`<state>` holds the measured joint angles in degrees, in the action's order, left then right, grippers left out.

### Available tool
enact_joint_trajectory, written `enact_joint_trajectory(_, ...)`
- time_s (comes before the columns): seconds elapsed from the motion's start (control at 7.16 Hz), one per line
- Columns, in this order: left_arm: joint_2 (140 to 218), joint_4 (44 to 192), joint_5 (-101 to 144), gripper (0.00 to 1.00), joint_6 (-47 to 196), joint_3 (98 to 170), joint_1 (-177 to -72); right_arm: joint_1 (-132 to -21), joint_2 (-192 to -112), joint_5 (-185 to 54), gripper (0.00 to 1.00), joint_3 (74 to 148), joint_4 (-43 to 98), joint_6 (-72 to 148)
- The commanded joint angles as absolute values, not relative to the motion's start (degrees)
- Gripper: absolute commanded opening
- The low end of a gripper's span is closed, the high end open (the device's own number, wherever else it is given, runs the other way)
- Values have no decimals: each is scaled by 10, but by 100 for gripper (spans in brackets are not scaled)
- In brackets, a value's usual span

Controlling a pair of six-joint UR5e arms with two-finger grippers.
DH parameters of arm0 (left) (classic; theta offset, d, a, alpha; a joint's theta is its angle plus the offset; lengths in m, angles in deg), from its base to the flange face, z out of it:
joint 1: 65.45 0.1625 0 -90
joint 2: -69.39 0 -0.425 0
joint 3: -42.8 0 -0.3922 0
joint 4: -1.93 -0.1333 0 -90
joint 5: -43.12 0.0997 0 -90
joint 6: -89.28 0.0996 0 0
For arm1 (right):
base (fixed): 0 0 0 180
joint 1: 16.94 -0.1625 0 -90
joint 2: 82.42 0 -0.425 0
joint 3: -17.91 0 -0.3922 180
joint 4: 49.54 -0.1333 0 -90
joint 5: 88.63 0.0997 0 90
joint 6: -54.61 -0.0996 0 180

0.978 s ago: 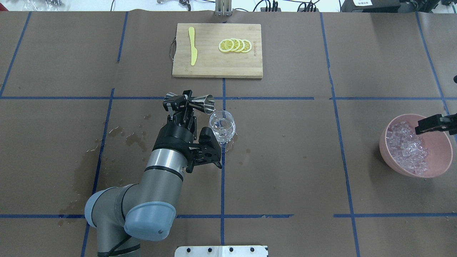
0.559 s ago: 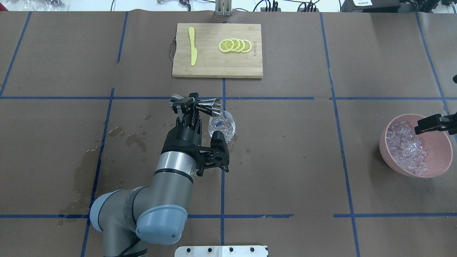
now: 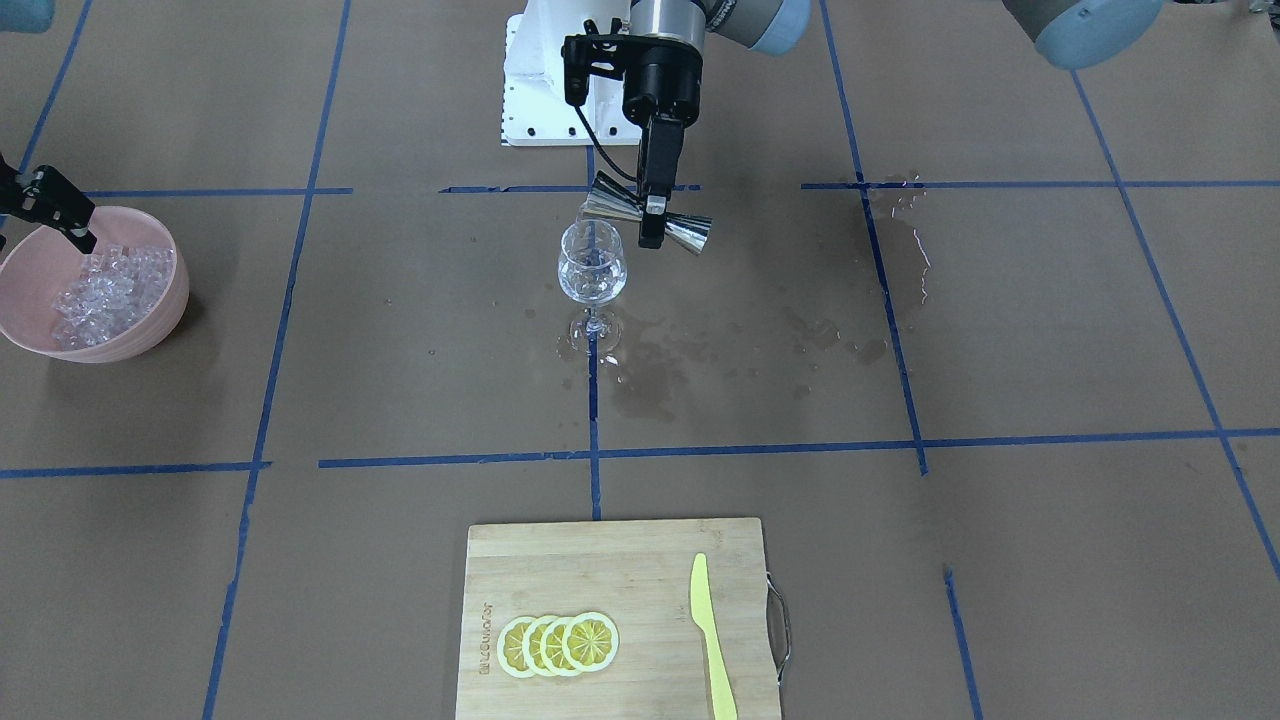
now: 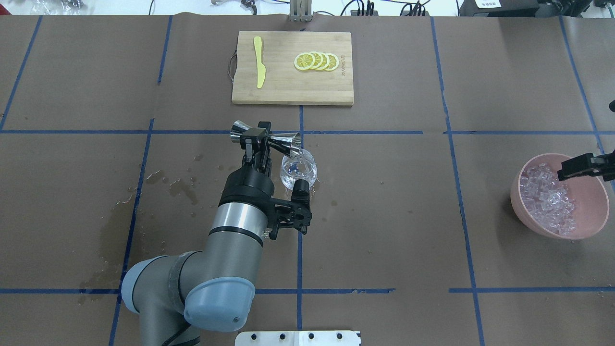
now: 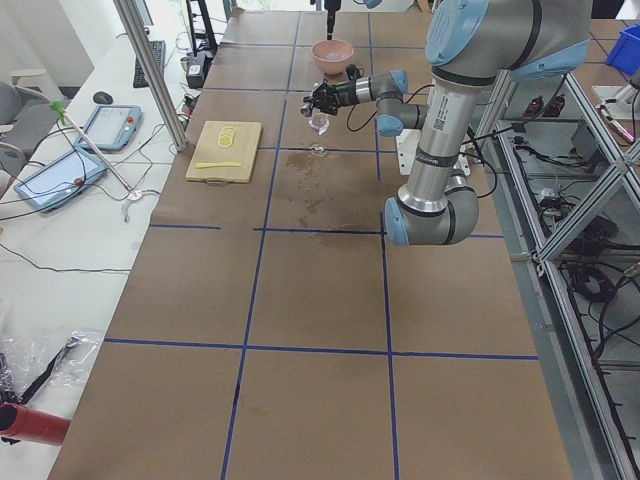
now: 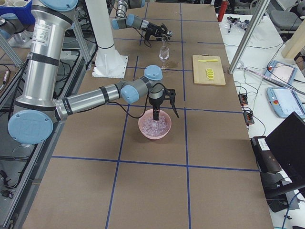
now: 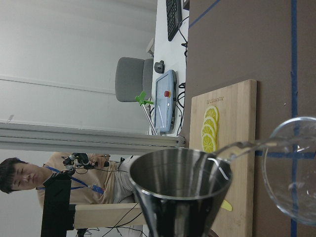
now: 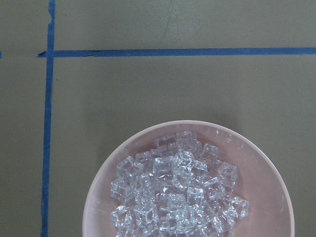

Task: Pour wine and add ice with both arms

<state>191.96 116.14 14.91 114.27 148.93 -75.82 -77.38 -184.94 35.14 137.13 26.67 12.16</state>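
Left gripper (image 4: 259,137): clenched across the waist of a double-ended polished steel jigger (image 4: 284,141), fingers on either side of the narrow middle.
Jigger attitude: lay almost horizontal, wide mouth tipped down over the rim of the glass.
Glass: clear stemmed wine glass (image 4: 299,170), upright on the counter (image 4: 384,216), foot on a blue tape line, just beside the left wrist.
Pour: thin clear stream (image 7: 247,146) ran from the jigger lip (image 7: 182,197) to the glass rim (image 7: 296,168), seen on the left wrist camera.
Right gripper (image 4: 564,169): hung over the near edge of a round pink bowl (image 4: 588,202), pointed down at the heap; released or clenched, could not tell from any view.
Ice: small clear glassy cubes (image 8: 177,192), heaped in the pink bowl, far right of the counter from overhead, well apart from the glass.
Front view check: jigger (image 3: 610,207) above the glass (image 3: 592,268); ice (image 3: 95,290) in the bowl (image 3: 165,310).
Counter: brown paper, blue tape grid, dark wet patches (image 3: 650,380) around and beside the glass foot.
Back of counter: rectangular bamboo cutting board (image 4: 288,86) with four overlapped yellow lemon slices (image 4: 317,61) and a pale yellow plastic knife (image 4: 259,61).
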Motion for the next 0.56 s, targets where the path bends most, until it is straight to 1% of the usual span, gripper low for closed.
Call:
enact_joint_trajectory(0.0, 1917, 1161, 153, 0, 1157, 1490, -757, -773, -1849, 351, 100, 1372, 267, 122)
enact_joint_trajectory(0.42, 1916, 1167, 159, 0, 1153, 1492, -756, -774, -1849, 352, 100, 1372, 267, 122)
